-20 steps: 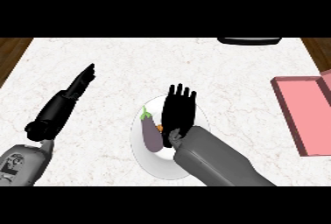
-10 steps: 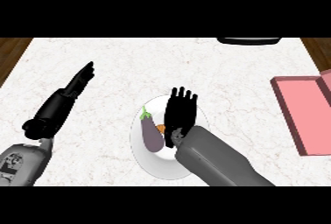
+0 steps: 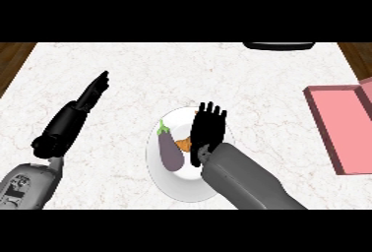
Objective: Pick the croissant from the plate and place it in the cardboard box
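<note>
Partly under right hand: croissant.

No readable text, labels, numbers or signs anywhere.

A white plate is seen on the marbled counter. The right hand is held over it, fingers straight, hiding most of the croissant. An eggplant lies on the plate's left part. The left hand is rested open at the left. A pink box is set at the right edge.
</note>
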